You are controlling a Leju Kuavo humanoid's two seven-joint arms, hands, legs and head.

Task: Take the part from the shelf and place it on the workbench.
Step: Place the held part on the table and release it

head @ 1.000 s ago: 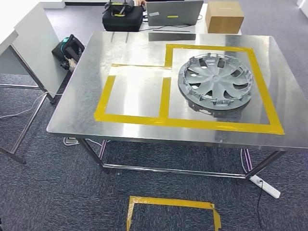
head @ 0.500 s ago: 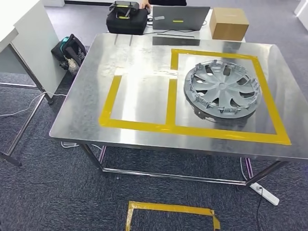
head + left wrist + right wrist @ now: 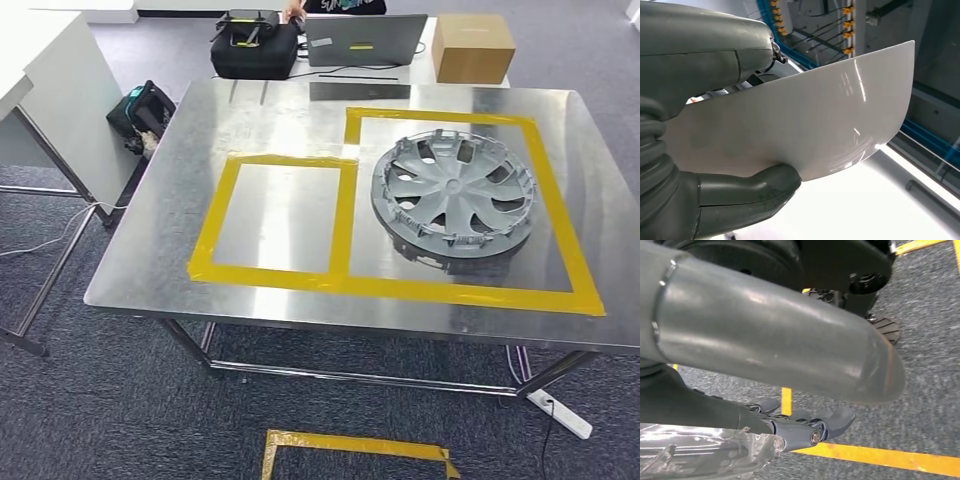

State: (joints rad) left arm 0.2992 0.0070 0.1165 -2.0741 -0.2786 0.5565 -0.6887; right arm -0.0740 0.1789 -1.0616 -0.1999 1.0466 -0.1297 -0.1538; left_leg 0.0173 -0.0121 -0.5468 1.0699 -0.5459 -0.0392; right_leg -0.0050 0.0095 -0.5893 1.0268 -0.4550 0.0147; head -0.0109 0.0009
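Observation:
In the left wrist view my left hand (image 3: pixel 704 60) grips a white, smooth, curved part (image 3: pixel 821 120); the thumb (image 3: pixel 749 192) presses one face and a thick finger lies across the other. The steel workbench (image 3: pixel 173 200) stands ahead of me in the head view. Yellow tape marks two fields on it: an empty square (image 3: pixel 275 215) on the left and a larger field on the right, where a grey wheel cover (image 3: pixel 453 195) lies. My right hand (image 3: pixel 806 427) hangs over the carpet, its dark fingers stretched out with nothing between them and the thumb.
A black case (image 3: pixel 249 45), a laptop (image 3: pixel 362 38) and a cardboard box (image 3: pixel 472 45) sit behind the bench. A white table (image 3: pixel 45 90) and a dark bag (image 3: pixel 143 110) stand to the left. Yellow tape (image 3: pixel 355 445) marks the floor; a power strip (image 3: pixel 562 415) lies under the bench.
The whole head picture has shifted and swayed, so the camera moved. The wheel cover and the other things on the bench stay where they were.

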